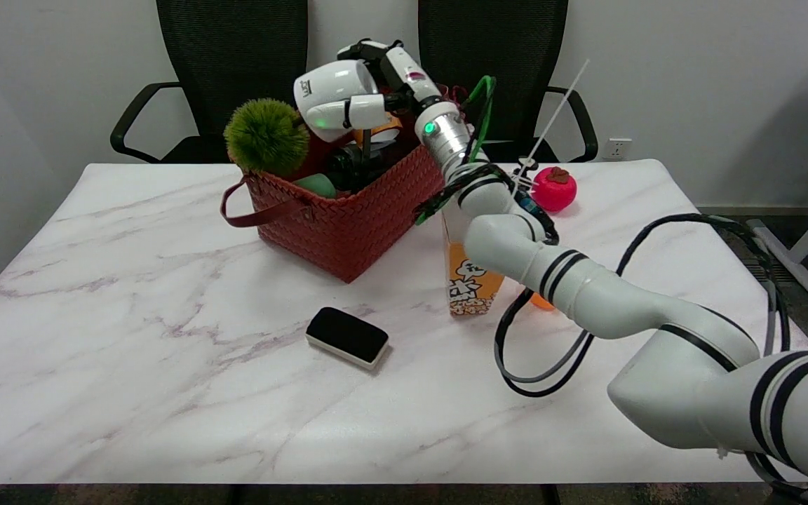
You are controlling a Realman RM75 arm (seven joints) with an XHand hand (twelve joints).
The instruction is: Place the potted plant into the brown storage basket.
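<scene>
White marble tabletop [130,365] carries, nearest the camera, a black-topped board eraser [346,337]. Further in, a popcorn carton [470,280] stands upright, touching or just under the right arm's forearm; a sideways sweep of that arm could knock it over. Behind it lies a red tomato-shaped toy [553,189], well apart from the work. Beyond the carton, the brown storage basket [348,217] sits skewed, its handle [250,210] drooping outward. The potted plant [266,137], a fuzzy green ball, rests inside at the far left corner, high against the rim. The right hand [348,102] hovers over the basket beside it; whether its fingers are spread or touch the plant I cannot tell. A withdrawal that brushes the plant might tip it out.
</scene>
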